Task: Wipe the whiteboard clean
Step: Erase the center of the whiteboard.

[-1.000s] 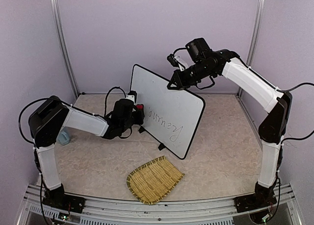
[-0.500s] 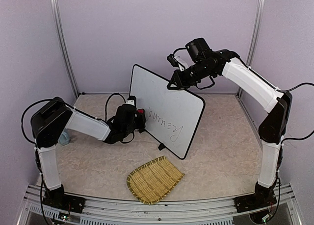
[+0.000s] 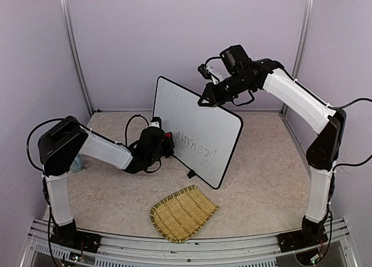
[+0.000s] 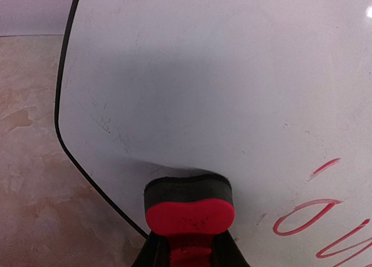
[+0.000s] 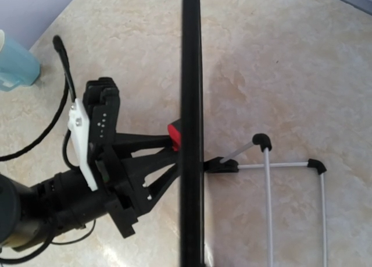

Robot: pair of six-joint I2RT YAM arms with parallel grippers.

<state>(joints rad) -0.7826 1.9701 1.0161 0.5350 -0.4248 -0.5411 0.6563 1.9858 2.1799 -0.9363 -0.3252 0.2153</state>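
Here the left pincer (image 4: 189,251) clamps a red eraser (image 4: 189,204) against the whiteboard (image 3: 200,124), whose top edge the right pincer (image 3: 205,100) pinches.

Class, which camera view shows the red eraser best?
Left wrist: the eraser fills the foreground, felt against the whiteboard. Top external shows only a red speck; right wrist a red sliver beside the board's edge.

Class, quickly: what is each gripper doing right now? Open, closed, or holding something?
Left gripper: closed on the red eraser.
Right gripper: closed on the top edge of the whiteboard.
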